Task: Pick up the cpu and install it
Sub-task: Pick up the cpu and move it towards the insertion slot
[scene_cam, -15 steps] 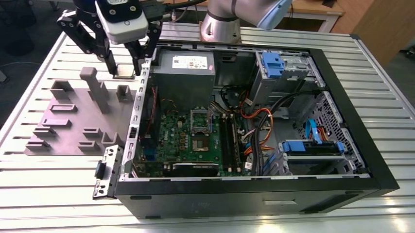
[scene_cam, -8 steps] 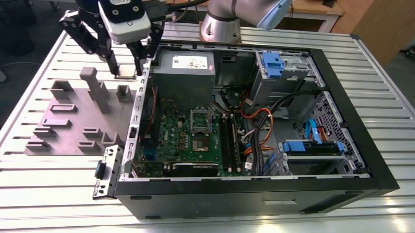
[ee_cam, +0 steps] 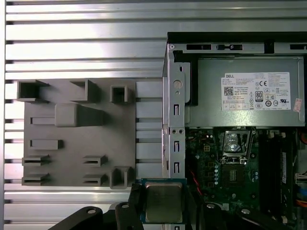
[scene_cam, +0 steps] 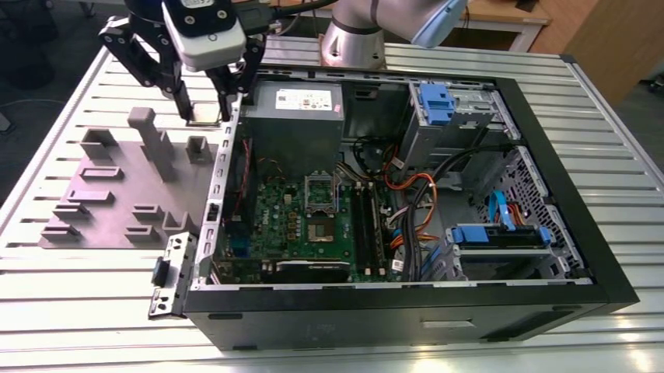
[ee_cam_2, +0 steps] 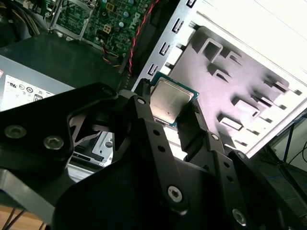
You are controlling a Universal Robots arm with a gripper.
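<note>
Tool (ee_cam: pixel 163 212) grips cpu (ee_cam: pixel 163 201) nr PC case (ee_cam: pixel 173 103).

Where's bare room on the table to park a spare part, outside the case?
Free: table slats in the exterior view's lower left, bordered by the grey tray, the computer case and the table edge. Crowded: tray blocks, cables inside the case, pincer with the chip by the case wall.
</note>
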